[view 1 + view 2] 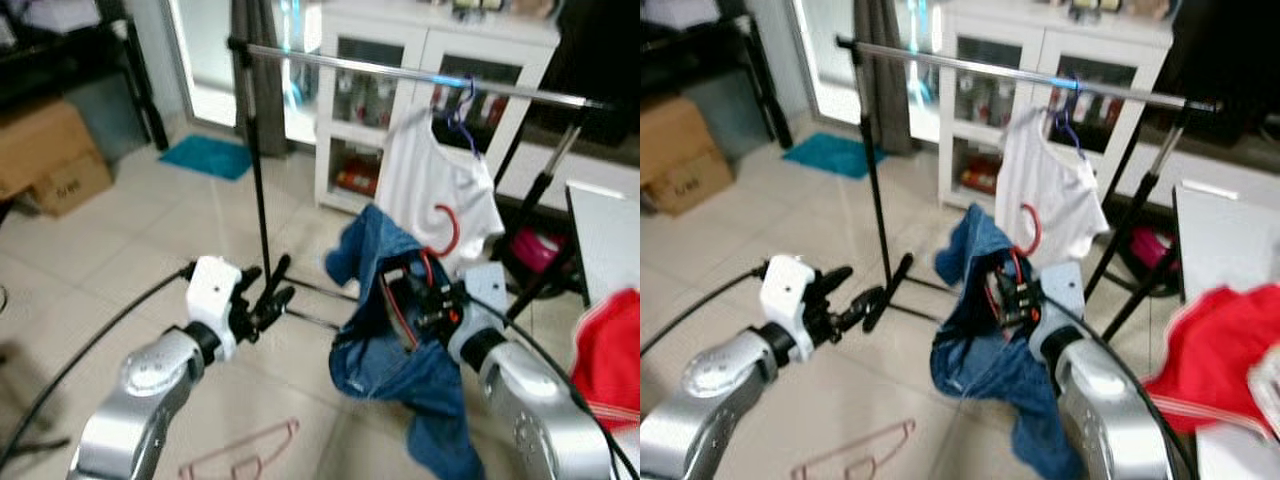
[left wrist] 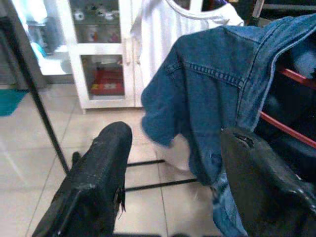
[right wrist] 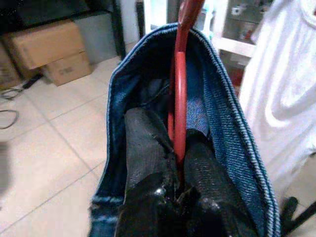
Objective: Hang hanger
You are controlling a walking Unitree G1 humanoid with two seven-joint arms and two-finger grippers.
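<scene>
Denim jacket (image 1: 400, 330) hangs on the red hanger (image 3: 180, 94), and my right gripper (image 3: 173, 163) is clamped tight on that hanger's neck, low and in front of the rail (image 1: 400, 72). The hook (image 1: 447, 228) curls up beside the white shirt (image 1: 440, 190) already hanging there. My left gripper (image 2: 173, 182) hovers nearby, fingers spread wide, holding nothing. The risk is the hook: it looks turned sideways, though blur makes that uncertain, so it could catch the shirt or miss the rail. The heavy denim may also slide off as I lift. A pink hanger (image 1: 245, 455) lies on the floor.
</scene>
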